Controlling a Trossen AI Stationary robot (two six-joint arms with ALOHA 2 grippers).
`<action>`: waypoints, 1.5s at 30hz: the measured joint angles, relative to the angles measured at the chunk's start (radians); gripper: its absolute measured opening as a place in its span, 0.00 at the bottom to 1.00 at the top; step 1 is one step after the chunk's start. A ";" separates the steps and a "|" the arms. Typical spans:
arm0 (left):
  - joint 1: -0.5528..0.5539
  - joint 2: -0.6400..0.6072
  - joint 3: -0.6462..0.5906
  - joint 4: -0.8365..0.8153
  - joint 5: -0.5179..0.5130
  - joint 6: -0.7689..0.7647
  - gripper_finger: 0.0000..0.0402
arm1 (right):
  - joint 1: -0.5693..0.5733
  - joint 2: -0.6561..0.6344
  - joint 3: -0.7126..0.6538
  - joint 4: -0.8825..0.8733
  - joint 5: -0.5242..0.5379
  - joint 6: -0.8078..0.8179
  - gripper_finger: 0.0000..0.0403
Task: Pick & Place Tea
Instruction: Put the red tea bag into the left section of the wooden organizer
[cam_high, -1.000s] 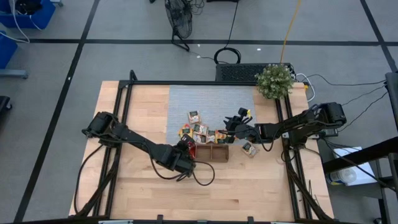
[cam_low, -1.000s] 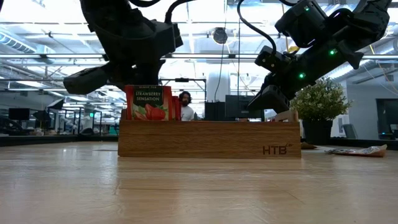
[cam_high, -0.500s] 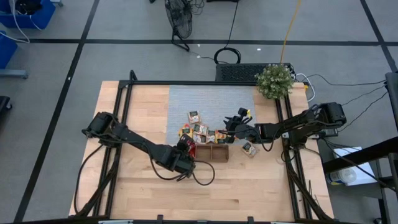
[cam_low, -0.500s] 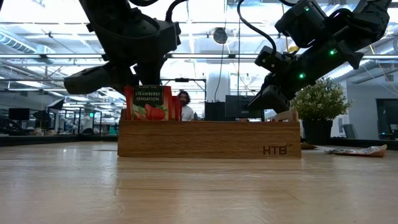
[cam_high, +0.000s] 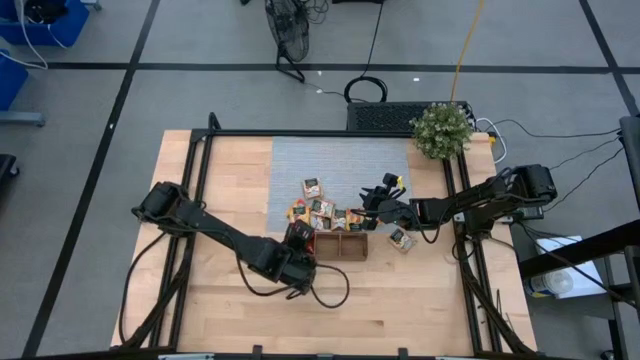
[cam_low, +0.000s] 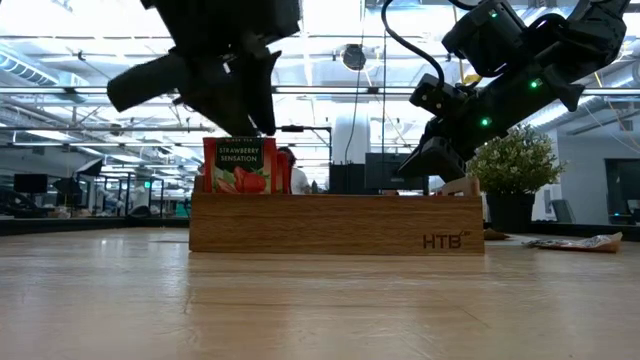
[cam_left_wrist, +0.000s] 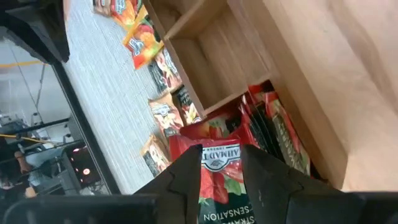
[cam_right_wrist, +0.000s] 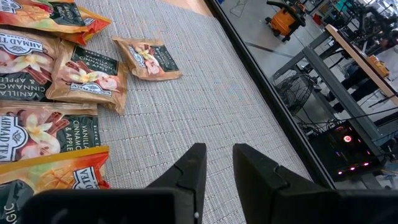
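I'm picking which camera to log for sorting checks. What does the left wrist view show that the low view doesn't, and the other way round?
Only the left wrist view shows the two empty compartments of the long brown wooden tray and loose tea packets lying on the grey woven mat beside it.

Only the low view shows the tray's front wall with its HTB mark, the right gripper above the tray's right end, and the potted green plant.

Both show the red strawberry tea packets standing in the tray's end compartment, with the left gripper over them.
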 joint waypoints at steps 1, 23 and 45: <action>-0.003 0.000 0.008 -0.005 0.000 -0.009 0.30 | 0.000 0.000 0.000 0.000 0.000 0.000 0.17; 0.132 -0.587 -0.547 0.453 0.239 -0.879 0.30 | 0.000 0.000 0.000 0.000 -0.002 -0.018 0.17; 0.221 -0.586 -0.719 0.660 0.335 -0.945 0.30 | 0.000 0.000 0.000 0.000 -0.002 -0.018 0.17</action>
